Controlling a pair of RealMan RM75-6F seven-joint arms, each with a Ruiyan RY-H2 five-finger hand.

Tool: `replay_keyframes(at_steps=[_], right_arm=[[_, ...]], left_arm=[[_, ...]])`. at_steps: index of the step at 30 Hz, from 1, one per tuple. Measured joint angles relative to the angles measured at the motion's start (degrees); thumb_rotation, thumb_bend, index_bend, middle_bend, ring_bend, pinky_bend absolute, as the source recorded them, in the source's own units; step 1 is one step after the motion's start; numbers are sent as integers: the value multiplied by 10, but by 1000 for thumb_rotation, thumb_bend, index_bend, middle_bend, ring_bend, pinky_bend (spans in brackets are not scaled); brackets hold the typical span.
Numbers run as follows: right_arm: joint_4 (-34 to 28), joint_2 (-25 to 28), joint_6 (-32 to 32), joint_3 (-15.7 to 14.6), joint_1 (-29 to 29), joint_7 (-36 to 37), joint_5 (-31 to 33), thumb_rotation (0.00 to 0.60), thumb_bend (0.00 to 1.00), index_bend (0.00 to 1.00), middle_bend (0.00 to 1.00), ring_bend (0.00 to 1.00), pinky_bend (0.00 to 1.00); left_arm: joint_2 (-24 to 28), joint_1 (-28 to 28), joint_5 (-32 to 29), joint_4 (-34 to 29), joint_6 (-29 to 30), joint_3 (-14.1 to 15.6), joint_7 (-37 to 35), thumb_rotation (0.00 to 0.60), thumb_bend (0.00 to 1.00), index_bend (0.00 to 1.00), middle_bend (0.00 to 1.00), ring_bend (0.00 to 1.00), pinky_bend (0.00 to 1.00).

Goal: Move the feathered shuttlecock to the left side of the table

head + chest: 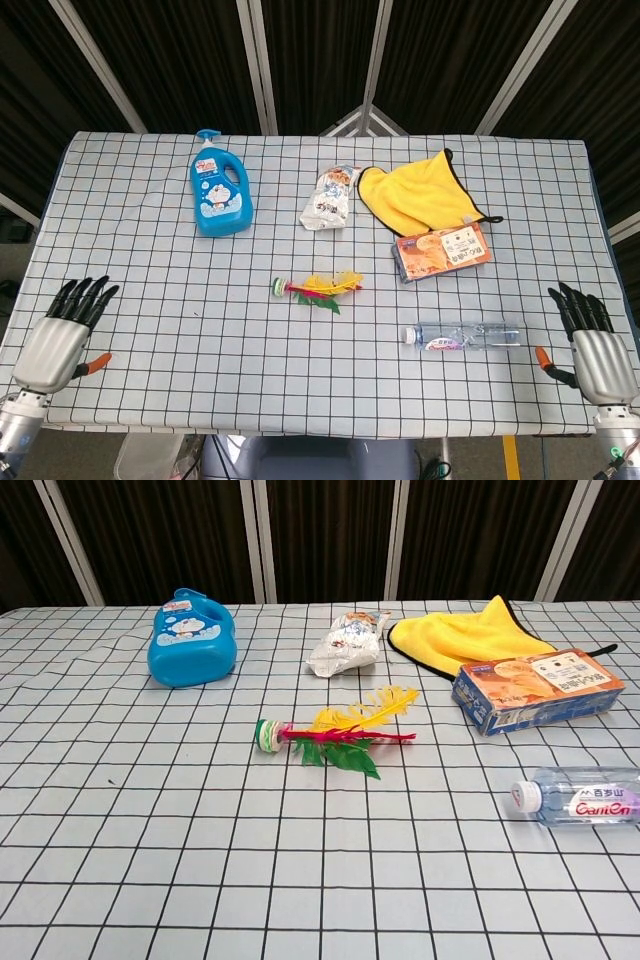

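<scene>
The feathered shuttlecock (317, 288) lies flat near the middle of the checked table, its round base to the left and its yellow, red and green feathers to the right. The chest view shows the shuttlecock (335, 736) alone, with nothing touching it. My left hand (63, 332) hovers at the near left corner, fingers straight and spread, holding nothing. At the near right edge my right hand (588, 340) stays open too. Both hands are far from the shuttlecock and appear only in the head view.
A blue detergent bottle (219, 186) lies at the back left. A white snack bag (331, 197), a yellow cloth (415, 190) and an orange box (441, 251) sit back right. A clear water bottle (462, 336) lies front right.
</scene>
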Motion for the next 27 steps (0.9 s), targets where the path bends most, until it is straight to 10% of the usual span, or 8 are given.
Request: replay_keyframes(at_steps=[9,27], right_arm=[[-3,2,-2,2,0,10,6,600,394,0,0,0,0],[-6,12,-3,7,-3,52,17,600,394,0,0,0,0]], left_arm=[[-25,-112,-16,-47,-118,-63,51,600,341,248,0,0,0],[-321,-295,-217,34,-235,-154,342,600,400,363,38,0,0]])
